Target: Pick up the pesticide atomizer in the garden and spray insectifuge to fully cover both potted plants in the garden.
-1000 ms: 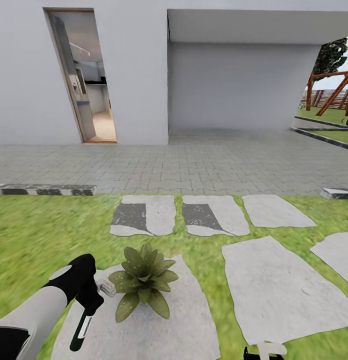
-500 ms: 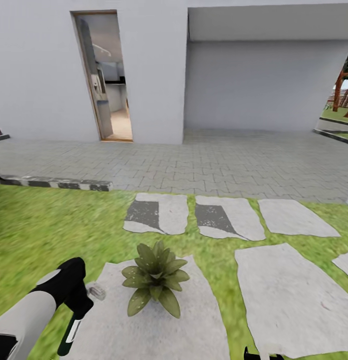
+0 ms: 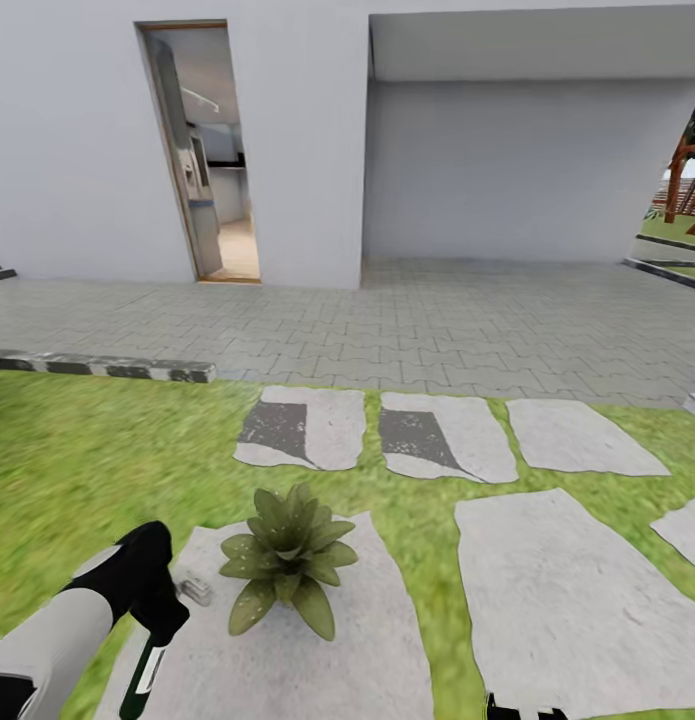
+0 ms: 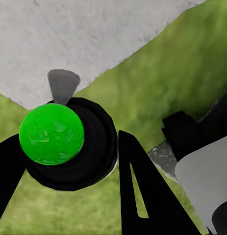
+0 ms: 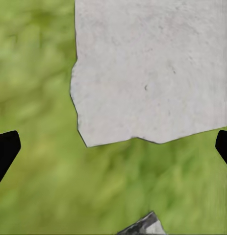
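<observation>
We find the left tool (image 4: 69,161) pinching the dark, green-capped atomizer bottle (image 4: 69,142) just beside the olive-green potted rosette (image 3: 285,570); rigid, light, likely slick, best gripped mid-body; right tool (image 5: 113,147) spread.

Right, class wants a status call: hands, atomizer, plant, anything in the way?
Left hand shut on atomizer, nozzle beside potted plant. Right hand open, above grass and stepping stone. Nothing between nozzle and plant.

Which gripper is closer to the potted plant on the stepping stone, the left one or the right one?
Left. The left gripper, holding the atomizer, hangs just beside the potted plant on its left. The right gripper sits at the picture's bottom edge, well off to the plant's right.
</observation>
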Tool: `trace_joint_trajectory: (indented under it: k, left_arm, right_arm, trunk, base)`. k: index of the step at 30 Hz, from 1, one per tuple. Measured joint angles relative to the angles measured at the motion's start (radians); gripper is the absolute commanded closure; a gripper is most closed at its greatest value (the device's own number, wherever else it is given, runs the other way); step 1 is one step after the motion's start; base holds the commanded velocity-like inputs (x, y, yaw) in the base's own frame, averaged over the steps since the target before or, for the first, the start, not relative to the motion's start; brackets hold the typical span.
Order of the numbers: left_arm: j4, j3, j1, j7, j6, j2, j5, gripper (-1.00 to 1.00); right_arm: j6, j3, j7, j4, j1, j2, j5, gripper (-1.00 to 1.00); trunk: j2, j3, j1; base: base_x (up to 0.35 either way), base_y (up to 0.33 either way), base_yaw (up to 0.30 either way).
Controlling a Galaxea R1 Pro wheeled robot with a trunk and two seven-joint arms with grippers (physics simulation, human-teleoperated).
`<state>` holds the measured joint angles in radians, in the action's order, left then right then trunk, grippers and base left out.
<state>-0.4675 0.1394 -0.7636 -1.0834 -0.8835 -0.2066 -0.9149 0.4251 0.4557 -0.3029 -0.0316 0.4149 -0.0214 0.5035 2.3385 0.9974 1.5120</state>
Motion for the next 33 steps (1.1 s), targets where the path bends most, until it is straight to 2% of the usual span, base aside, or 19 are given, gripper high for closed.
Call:
trace_joint_trajectory:
  k: [2,4,6,7,8,10,13,18,22,28,33]
  left_arm:
    - [0.003,-0.001,0.007,0.03,0.014,0.0,0.019,1.0]
    - [0.004,-0.001,0.024,0.042,0.04,-0.001,0.07,1.0]
    - [0.004,0.0,0.032,0.051,0.052,-0.001,0.088,1.0]
    - [0.005,0.0,0.038,0.07,0.058,-0.002,0.094,1.0]
    - [0.006,0.0,0.046,0.121,0.062,-0.001,0.101,1.0]
    - [0.001,-0.002,0.049,0.157,0.06,0.002,0.145,1.0]
    - [-0.007,-0.002,0.05,0.179,0.061,0.002,0.206,1.0]
    - [0.006,0.0,0.052,0.224,0.061,0.003,0.251,1.0]
    - [0.007,0.0,0.052,0.229,0.061,0.004,0.269,1.0]
    - [-0.007,-0.003,0.052,0.235,0.06,0.017,0.272,1.0]
    - [-0.032,-0.077,0.052,0.234,0.06,0.019,0.271,1.0]
  right_arm:
    - [0.0,0.0,0.0,0.0,0.0,0.0,0.0,-1.0]
    - [0.0,0.0,0.0,0.0,0.0,0.0,0.0,-1.0]
    - [0.0,0.0,0.0,0.0,0.0,0.0,0.0,-1.0]
    - [0.0,0.0,0.0,0.0,0.0,0.0,0.0,-1.0]
    - [0.0,0.0,0.0,0.0,0.0,0.0,0.0,-1.0]
    - [0.0,0.0,0.001,0.0,0.0,0.0,0.0,-1.0]
    - [0.0,0.0,0.001,0.0,0.0,0.0,0.001,-1.0]
    - [0.0,0.0,0.002,0.001,0.0,-0.001,0.001,-1.0]
    - [0.0,0.0,0.002,0.0,0.0,0.0,0.0,-1.0]
    - [0.0,-0.001,0.001,0.0,0.0,0.002,0.0,-1.0]
    - [0.0,-0.001,0.002,0.001,0.0,0.002,0.001,-1.0]
  trunk:
    - [0.0,0.0,0.0]
    - [0.0,0.0,0.0]
    - [0.0,0.0,0.0]
    - [0.0,0.0,0.0]
    - [0.0,0.0,0.0]
    - [0.0,0.0,0.0]
    - [0.0,0.0,0.0]
    - [0.0,0.0,0.0]
    - [0.0,0.0,0.0]
    - [0.0,0.0,0.0]
    - [0.0,0.0,0.0]
  base:
    - [0.0,-0.27,0.071]
    - [0.008,-0.27,0.196]
    - [0.062,-0.27,0.241]
    - [0.101,-0.267,0.268]
    - [0.062,-0.267,0.216]
    - [0.026,-0.269,0.091]
    - [0.008,-0.27,0.027]
    - [-0.025,-0.271,0.003]
    - [-0.175,-0.23,0.0]
    - [-0.263,-0.175,0.141]
    - [-0.272,-0.18,0.271]
